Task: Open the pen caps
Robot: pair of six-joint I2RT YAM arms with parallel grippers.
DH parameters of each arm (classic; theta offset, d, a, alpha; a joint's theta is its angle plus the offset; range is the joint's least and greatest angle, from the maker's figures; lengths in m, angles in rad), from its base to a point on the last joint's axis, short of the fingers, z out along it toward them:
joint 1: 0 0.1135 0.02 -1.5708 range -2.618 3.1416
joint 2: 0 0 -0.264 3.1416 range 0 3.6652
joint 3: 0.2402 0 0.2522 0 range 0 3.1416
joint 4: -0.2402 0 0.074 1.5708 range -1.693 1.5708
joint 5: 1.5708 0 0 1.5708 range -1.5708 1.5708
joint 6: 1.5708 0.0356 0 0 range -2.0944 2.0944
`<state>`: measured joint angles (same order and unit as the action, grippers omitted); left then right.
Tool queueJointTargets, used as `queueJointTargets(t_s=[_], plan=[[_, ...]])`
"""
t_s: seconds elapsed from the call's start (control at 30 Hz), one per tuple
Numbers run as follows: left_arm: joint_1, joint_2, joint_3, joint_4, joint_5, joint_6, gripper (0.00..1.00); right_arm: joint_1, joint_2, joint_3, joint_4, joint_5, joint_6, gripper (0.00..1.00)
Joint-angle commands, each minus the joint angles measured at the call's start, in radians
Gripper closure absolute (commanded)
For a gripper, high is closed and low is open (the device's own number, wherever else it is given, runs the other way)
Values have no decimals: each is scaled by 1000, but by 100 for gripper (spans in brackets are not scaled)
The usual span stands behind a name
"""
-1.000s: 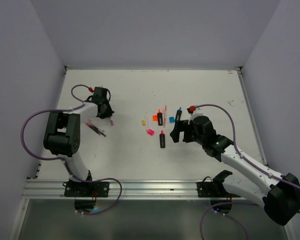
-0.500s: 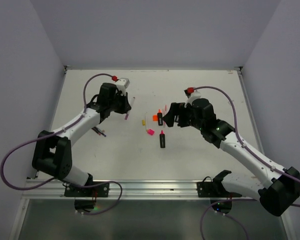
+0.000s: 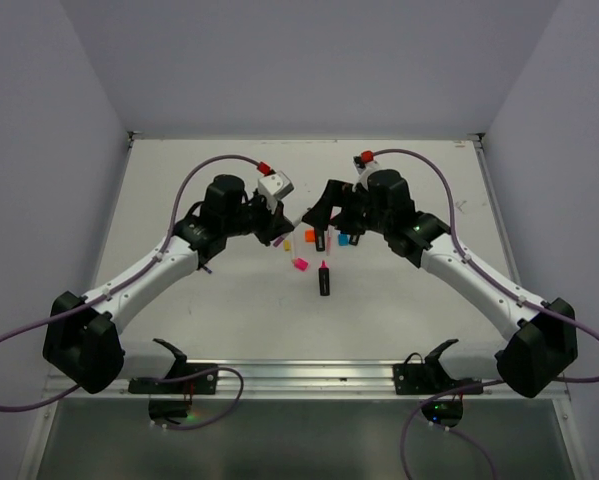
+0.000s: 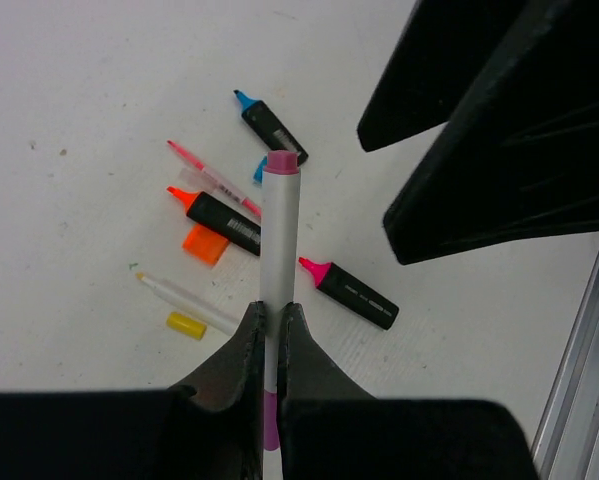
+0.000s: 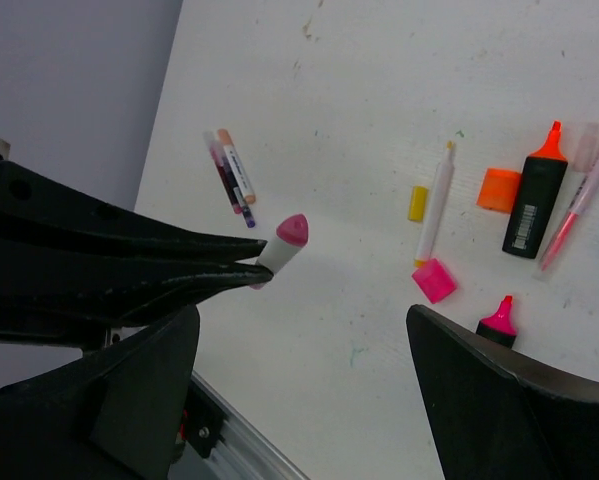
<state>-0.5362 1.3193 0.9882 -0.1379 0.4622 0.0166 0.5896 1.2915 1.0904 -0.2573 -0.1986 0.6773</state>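
Both my arms have swung in to the middle. My left gripper (image 4: 271, 312) pinches a white pen (image 4: 278, 240) aloft, its pink cap (image 5: 293, 229) facing my spread right gripper (image 5: 299, 325). Next, I judge, comes gripping that cap and letting go with my left.

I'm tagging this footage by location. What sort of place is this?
Most likely a robot lab test cell: a bare white table boxed in by plain pale walls, robot arms bolted to a metal rail at its near edge, and only highlighters, pens and loose caps laid out as props.

Around the pink cap (image 5: 293, 230), the right claw (image 5: 302, 312)'s wide gap seems clear.
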Motion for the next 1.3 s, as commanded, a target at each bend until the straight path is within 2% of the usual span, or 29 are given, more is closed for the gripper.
queueJointTargets(t_s=[0.0,0.2,0.4,0.6,1.07,1.13,1.17,1.23,1.27], plan=[[-30,-25,27,11,44,65,100,-2,23,48,70,-48,73,12],[-64,-23,35,18,43,77,100,-2,54,52,95,-65,96,19],[-91,-25,40,29,41,80,100,-1,51,25,104,-56,103,31],[-102,-25,43,41,35,82,100,-1,52,9,104,-67,103,51],[-104,-25,50,58,12,88,100,-2,55,-6,50,-75,87,64],[-102,-25,52,61,13,86,100,-1,52,-10,55,-70,85,71],[-103,-25,52,60,13,88,100,-2,52,-11,56,-70,84,79],[-102,-25,52,60,13,83,100,-2,54,-11,55,-68,84,88],[-103,-25,52,58,13,83,100,-2,54,-11,55,-67,84,98]])
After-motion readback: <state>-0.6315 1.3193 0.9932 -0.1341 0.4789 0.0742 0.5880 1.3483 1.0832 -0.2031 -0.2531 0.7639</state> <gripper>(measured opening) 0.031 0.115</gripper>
